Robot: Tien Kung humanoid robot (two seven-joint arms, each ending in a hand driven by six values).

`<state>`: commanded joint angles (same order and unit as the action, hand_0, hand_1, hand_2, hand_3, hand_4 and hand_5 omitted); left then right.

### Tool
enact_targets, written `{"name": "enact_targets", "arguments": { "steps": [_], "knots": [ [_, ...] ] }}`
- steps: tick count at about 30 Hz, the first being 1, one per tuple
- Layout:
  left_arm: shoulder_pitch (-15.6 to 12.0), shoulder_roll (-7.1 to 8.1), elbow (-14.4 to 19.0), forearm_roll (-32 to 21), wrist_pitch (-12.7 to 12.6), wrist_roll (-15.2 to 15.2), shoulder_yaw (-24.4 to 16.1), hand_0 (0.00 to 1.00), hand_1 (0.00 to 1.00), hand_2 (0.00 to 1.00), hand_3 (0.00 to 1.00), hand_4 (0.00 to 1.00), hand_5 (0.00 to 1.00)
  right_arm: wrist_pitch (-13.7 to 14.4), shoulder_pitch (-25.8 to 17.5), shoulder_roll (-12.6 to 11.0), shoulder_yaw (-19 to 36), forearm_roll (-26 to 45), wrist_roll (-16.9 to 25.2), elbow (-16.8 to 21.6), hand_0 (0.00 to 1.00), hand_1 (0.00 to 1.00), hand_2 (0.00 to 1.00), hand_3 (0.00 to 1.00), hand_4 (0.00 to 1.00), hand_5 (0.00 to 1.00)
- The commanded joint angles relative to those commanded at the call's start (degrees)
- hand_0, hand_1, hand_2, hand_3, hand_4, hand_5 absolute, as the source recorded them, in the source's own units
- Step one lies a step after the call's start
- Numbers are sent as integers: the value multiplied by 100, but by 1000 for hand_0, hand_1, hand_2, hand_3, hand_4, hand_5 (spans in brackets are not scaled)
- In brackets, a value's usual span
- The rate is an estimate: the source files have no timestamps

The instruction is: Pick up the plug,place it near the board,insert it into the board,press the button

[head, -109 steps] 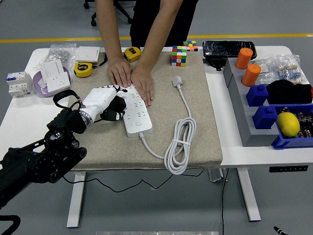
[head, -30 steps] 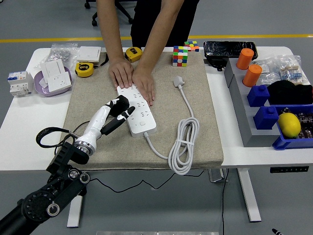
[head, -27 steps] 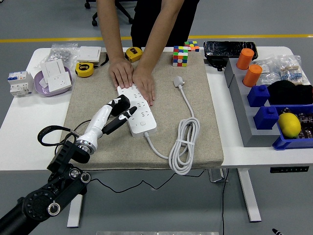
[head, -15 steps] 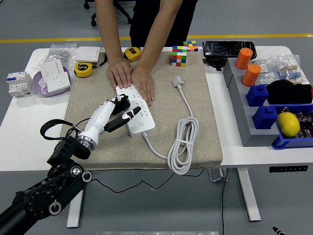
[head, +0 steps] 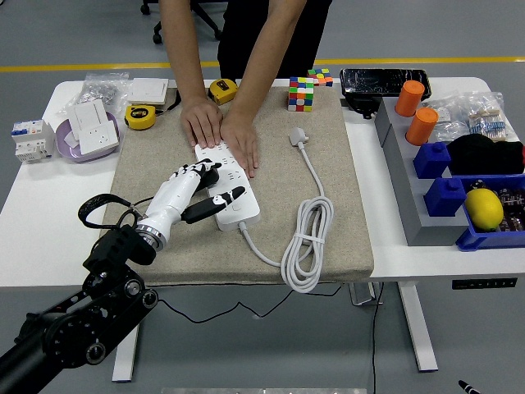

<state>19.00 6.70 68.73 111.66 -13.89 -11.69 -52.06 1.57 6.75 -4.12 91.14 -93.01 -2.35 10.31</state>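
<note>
Beige mat (head: 328,238) over white table (head: 33,222), power strip (head: 228,187) lying diagonally on it, plug (head: 299,137) well apart to the right, unplugged, near Rubik's cube (head: 300,93); cable (head: 308,238) coiled at mat's near edge. So pick-up and insertion not done, judging by layout, yet left hand (head: 190,187) sits at strip's near-left side, thumb (head: 220,201) stretched across the white face toward the near end, likely going for the button; button itself too small to make out. Fingers (head: 197,171) loosely curled, resting against strip's edge, not wrapped round anything, so released rather than gripping. Contact of thumb tip with surface: looks touching, can't confirm pressure. Person's two hands (head: 221,131) flat on strip's far end, probably pinning it so a push doesn't slide it along the mat. Right arm absent from head view. Clutter irrelevant to job: tape measures (head: 139,116) and socket plates (head: 92,127) far left, grey rack with orange cups (head: 415,111) and blue bins (head: 447,176) on the right, lemon (head: 483,208) in a bin. Risk: pressing before plugging in skips the sequence.
</note>
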Motion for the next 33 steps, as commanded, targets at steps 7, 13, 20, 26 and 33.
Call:
{"name": "enact_targets", "arguments": {
  "steps": [7, 13, 20, 26, 33],
  "knots": [
    [103, -1, 23, 227, 65, -85, 121, 998, 983, 927, 902, 998, 998, 1, 9, -9, -23, 9, -4, 0, 853, 810, 783, 806, 998, 796],
    [140, 23, 45, 294, 81, -113, 191, 998, 982, 926, 905, 998, 998, -1, -4, -10, -30, -2, -12, 0, 853, 811, 783, 806, 998, 798],
    [133, 40, 167, 441, 30, -67, 178, 998, 982, 918, 905, 998, 998, -3, -17, -11, -45, -2, -21, 0, 853, 811, 782, 806, 998, 809],
    [65, 91, 657, 498, -92, 35, 219, 997, 971, 907, 890, 998, 973, -4, -13, -12, -51, -2, -24, 0, 853, 811, 782, 806, 998, 811],
    [-50, 146, 1493, 530, -16, -344, 357, 787, 760, 703, 870, 948, 629, -5, -14, -15, -65, 7, -28, 0, 852, 810, 782, 806, 998, 814]
  ]
}}
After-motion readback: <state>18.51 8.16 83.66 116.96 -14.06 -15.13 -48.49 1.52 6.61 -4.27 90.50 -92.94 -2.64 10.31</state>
